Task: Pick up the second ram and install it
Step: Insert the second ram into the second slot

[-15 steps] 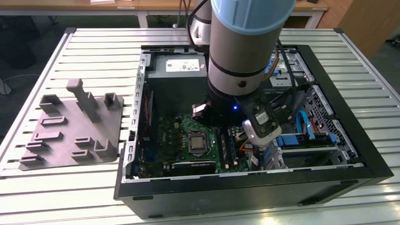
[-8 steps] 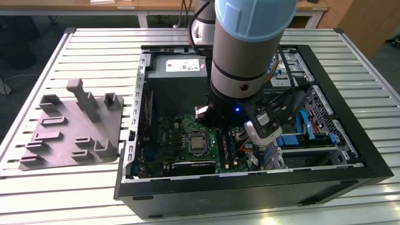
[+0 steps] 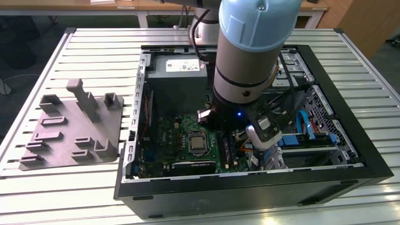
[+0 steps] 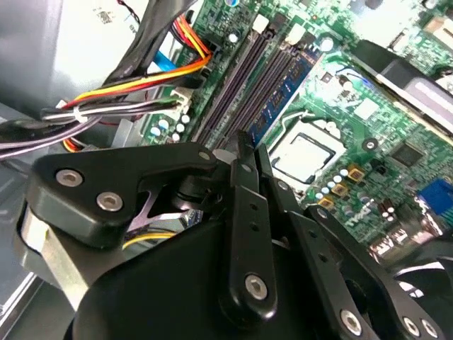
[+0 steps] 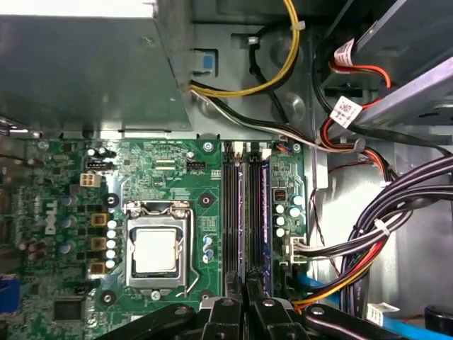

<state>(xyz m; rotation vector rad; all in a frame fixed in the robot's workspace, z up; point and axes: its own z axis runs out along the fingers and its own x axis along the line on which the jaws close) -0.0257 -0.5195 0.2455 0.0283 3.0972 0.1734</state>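
Because the memory slots sit deep in the open computer case, the arm reaches straight down into it, and the gripper hangs low over the green motherboard. I judge this upright pose is chosen so that a stick can go down into a slot without tilting.

I take the processor socket as my landmark. In the first wrist view the row of long slots runs just beside it, between the socket and the bundle of cables. One blue stick already stands in the slot of that row farthest from the socket. Next to it, on the socket side, a dark narrow strip lies in line with the jaws. I believe this is the second ram.

The jaws are drawn together, with only a thin slit between them, directly above that strip. I cannot tell whether they pinch the ram or only press on its upper edge.

The grey holder tray rests on the counter, well apart from the socket, outside the case, and I see no dark stick on it.
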